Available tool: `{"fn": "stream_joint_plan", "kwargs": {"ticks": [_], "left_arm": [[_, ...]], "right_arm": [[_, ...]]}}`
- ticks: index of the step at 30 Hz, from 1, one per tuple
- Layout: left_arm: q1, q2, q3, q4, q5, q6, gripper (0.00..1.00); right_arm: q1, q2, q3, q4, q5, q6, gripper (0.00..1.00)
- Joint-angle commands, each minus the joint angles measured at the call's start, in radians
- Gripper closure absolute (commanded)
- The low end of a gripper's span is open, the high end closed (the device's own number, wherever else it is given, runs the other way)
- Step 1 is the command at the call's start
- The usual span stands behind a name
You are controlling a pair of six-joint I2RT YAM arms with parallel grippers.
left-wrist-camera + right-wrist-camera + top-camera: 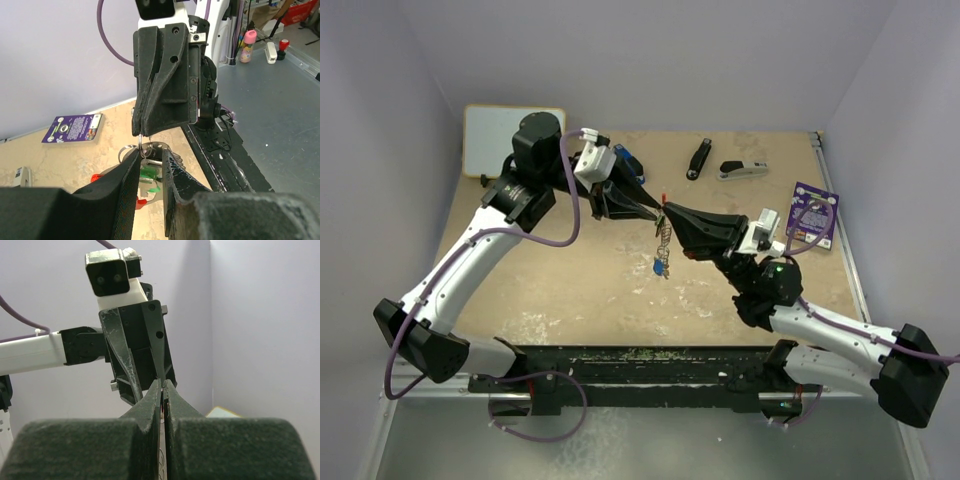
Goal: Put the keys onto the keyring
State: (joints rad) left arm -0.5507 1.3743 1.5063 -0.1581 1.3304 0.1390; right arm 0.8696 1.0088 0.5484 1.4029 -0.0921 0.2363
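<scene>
We're looking at a robotics lab test cell. We're seeing the left arm (470,260) and right arm (830,325) bolted to a black rail (640,358) at the edge of a tan board tabletop (580,290), boxed in by plain pale walls (390,110), with purple cables (570,210) looping off. Through the left wrist we're picking up a metal bench (285,115) behind, carrying a pink-capped bottle (248,45), with a red crate (300,10) beyond its edge.
</scene>
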Motion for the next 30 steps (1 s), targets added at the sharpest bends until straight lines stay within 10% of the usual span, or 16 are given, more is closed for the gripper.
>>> {"fn": "stream_joint_plan", "kwargs": {"ticks": [1, 17, 22, 30], "left_arm": [[-0.006, -0.013, 0.056, 0.003, -0.012, -0.002, 0.73], [-0.013, 0.008, 0.055, -0.053, -0.038, 0.055, 0.76], [-0.014, 0.013, 0.057, -0.046, -0.042, 0.056, 0.97], [-0.014, 0.009, 0.074, -0.172, -0.074, 0.175, 0.97]], "right_arm": [[0.003, 0.006, 0.051, 0.066, -0.003, 0.004, 1.00], [0.005, 0.010, 0.061, 0.064, -0.009, 0.006, 1.00], [0.005, 0.013, 0.061, 0.064, -0.011, 0.010, 1.00], [0.004, -0.015, 0.051, 0.041, 0.012, 0.014, 1.00]]}}
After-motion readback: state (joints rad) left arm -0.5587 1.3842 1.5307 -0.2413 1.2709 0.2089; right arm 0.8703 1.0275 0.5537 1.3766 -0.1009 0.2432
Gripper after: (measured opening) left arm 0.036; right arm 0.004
